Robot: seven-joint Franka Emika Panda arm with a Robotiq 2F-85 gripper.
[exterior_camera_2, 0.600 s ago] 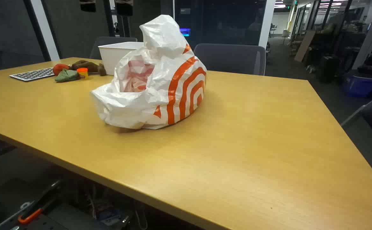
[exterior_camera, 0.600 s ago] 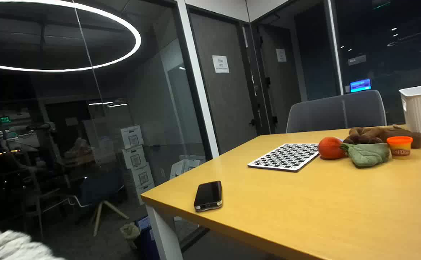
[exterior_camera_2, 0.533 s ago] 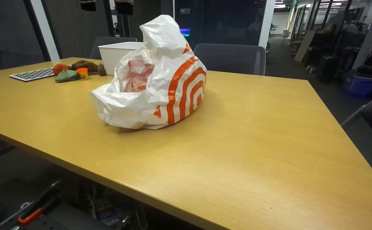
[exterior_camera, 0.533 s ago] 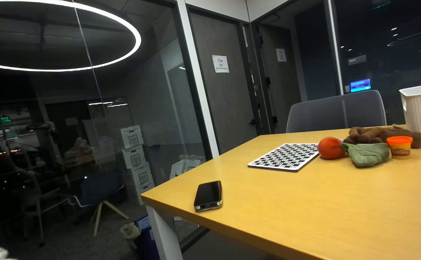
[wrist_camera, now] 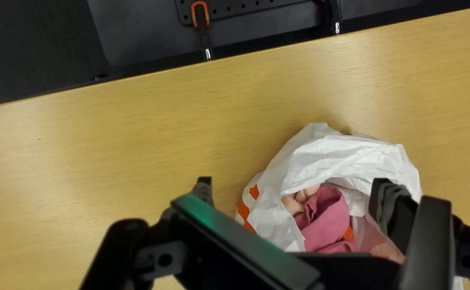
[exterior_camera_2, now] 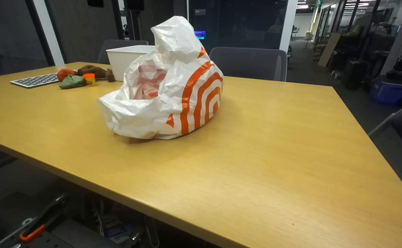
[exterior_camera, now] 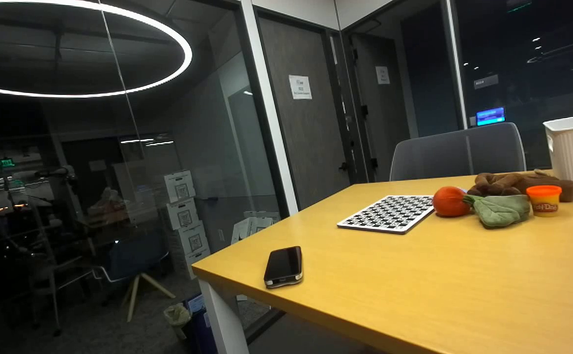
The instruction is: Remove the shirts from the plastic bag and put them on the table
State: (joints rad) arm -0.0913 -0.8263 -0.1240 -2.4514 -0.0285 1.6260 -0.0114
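— Pink shirt in the bag, bag on the table! And the claw?

— Hanging above, pointing down, spread wide, gripping nothing; one finger lines up with the table, the other with the bag.

— Should centre over the mouth, I'd say, dip straight in, pinch shirt, spare the plastic!

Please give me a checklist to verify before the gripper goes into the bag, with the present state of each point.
1. Gripper open, holding nothing: ok.
2. Bag on the table and open: ok.
3. Pink cloth visible inside: ok.
4. Gripper centred over the bag: looks not ok; in the wrist view, one side appears over the table.
5. Bag's whole inside visible in that view: not ok; the gripper covers part.
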